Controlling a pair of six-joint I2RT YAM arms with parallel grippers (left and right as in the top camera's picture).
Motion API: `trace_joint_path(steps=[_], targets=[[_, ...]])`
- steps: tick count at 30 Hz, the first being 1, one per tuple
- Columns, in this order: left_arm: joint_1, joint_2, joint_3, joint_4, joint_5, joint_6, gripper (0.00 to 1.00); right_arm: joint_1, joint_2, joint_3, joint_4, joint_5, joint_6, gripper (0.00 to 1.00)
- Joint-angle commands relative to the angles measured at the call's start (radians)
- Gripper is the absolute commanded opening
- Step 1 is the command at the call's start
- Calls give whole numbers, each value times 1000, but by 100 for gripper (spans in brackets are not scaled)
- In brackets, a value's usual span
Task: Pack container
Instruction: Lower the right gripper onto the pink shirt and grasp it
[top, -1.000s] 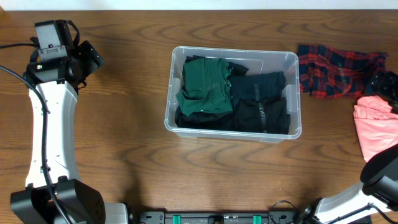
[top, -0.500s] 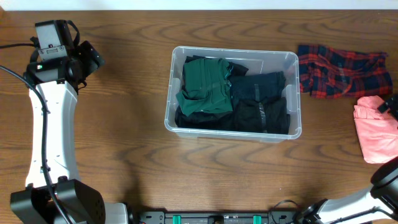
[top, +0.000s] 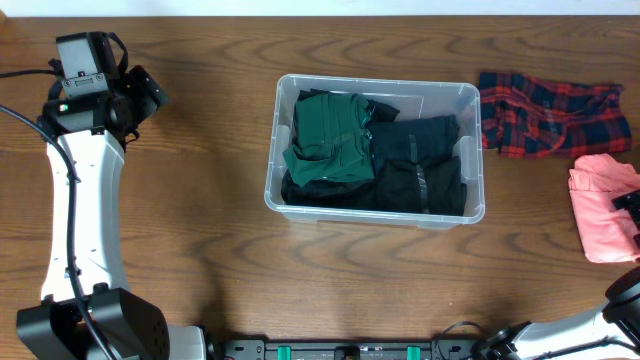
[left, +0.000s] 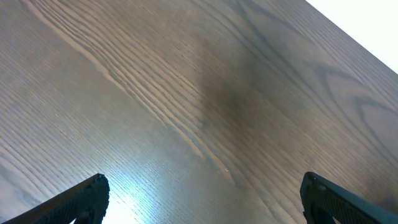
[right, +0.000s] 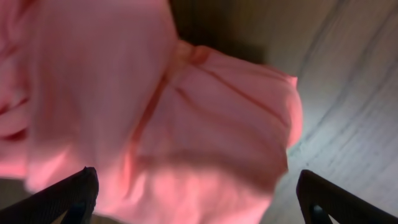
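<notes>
At the far left the left gripper (left: 204, 198) hangs above bare table (top: 200, 250), its jaws spread wide with nothing between them, well apart from everything else

In the middle of the table stands the container (top: 375, 83), long side running left to right. Inside it a folded green garment (top: 325, 135) lies on the left half, over darker cloth, and dark garments (top: 418, 165) fill the right half. The load sits near rim height on the left, so I judge the packing well along but not finished.

The bin looks stiff, light and smooth-walled, likely slippery if squeezed flat. The rolled rim on a short end seems the surest place to take hold, should it need shifting.

To its right, at the far side, lies a red plaid cloth (top: 545, 115), crumpled. Nearer is a folded pink garment (top: 598, 215), soft and limp, best pinched at a thick fold.

The right gripper (right: 199, 193) hovers over that pink cloth at the right edge, jaws wide and gripping nothing
</notes>
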Motion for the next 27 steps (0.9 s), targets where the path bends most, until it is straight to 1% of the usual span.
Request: trace_joint_path(steps=[1, 10, 18, 20, 24, 27], targets=[[3, 0, 8, -2, -16, 1, 98, -8, 4, -50, 48, -4, 38, 99], [3, 0, 8, -2, -16, 1, 98, 12, 7, -127, 143, -4, 64, 99], [3, 0, 8, -2, -16, 1, 98, 51, 44, -140, 163, -3, 64, 99], [3, 0, 8, -2, -16, 1, 98, 61, 57, -140, 163, -3, 64, 93], [3, 0, 8, -2, -16, 1, 98, 77, 60, -140, 164, -3, 63, 72], [3, 0, 8, -2, -16, 1, 98, 77, 60, -140, 162, -4, 63, 65]])
